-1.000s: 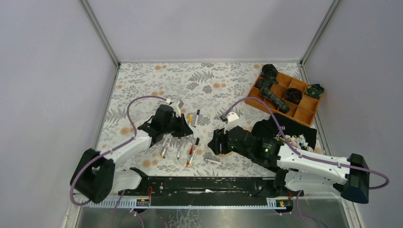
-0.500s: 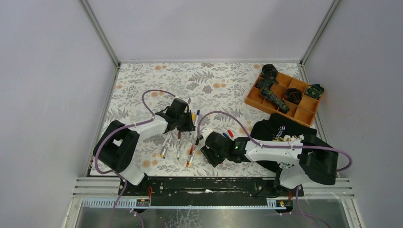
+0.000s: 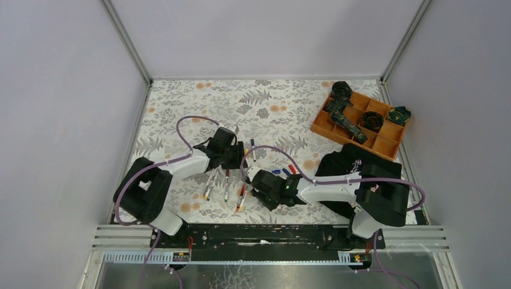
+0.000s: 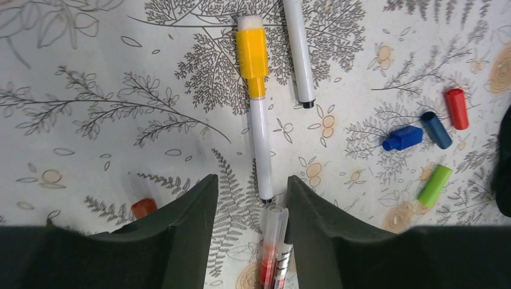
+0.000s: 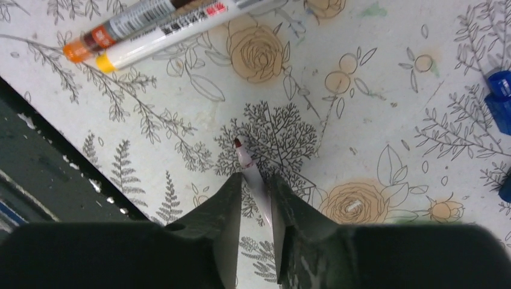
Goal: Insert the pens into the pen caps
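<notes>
My left gripper (image 4: 250, 183) is open and low over the mat (image 3: 181, 102). Between its fingers (image 4: 181, 229) lie the lower end of a white pen with a yellow cap (image 4: 259, 120) and the clear end of a red pen (image 4: 274, 241). Another white pen (image 4: 299, 54) lies beside them. Red (image 4: 456, 108), blue (image 4: 437, 129), blue (image 4: 402, 138), green (image 4: 435, 185) and orange (image 4: 143, 208) pen caps lie loose. My right gripper (image 5: 256, 179) is closing on a white pen with a red tip (image 5: 246, 161) just above the mat. In the top view the left gripper (image 3: 237, 158) and right gripper (image 3: 256, 183) are close together.
Two pens with orange and yellow ends (image 5: 150, 27) lie ahead of the right gripper, with blue caps (image 5: 497, 96) to its right. More pens (image 3: 211, 183) lie near the left arm. An orange tray (image 3: 385, 141) stands at the back right, a black cloth (image 3: 343, 161) below it.
My right arm has come down towards the mat, its gripper closing on a white pen. My left gripper moved down and a little sideways, and is still moving.
</notes>
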`<state>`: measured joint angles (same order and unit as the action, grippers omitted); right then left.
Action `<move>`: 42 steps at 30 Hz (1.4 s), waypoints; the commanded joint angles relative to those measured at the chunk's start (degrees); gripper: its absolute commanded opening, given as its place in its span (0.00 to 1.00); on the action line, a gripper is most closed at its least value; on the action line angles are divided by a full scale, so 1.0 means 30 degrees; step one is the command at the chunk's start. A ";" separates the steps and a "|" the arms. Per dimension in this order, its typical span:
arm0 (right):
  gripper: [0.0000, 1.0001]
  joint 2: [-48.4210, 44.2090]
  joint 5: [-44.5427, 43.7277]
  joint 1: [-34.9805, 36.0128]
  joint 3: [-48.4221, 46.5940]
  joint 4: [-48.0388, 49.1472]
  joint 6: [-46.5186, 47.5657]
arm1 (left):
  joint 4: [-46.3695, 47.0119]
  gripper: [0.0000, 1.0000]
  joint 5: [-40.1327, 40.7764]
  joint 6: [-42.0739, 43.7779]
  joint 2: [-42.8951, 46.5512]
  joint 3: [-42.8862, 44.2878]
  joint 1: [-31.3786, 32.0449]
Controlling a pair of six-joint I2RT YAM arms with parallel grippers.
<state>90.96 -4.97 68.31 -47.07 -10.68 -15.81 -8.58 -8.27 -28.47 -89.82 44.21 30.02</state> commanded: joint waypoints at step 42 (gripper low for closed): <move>0.00 -0.9494 0.0356 -0.4365 0.2925 0.8624 -1.2438 | 1.0496 0.20 -0.4206 -0.6345 1.0335 -0.5634 0.4391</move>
<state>63.88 -4.93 55.11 -38.76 11.20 -51.11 15.75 -19.38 -46.85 -57.36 26.85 42.76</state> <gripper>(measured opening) 0.022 0.270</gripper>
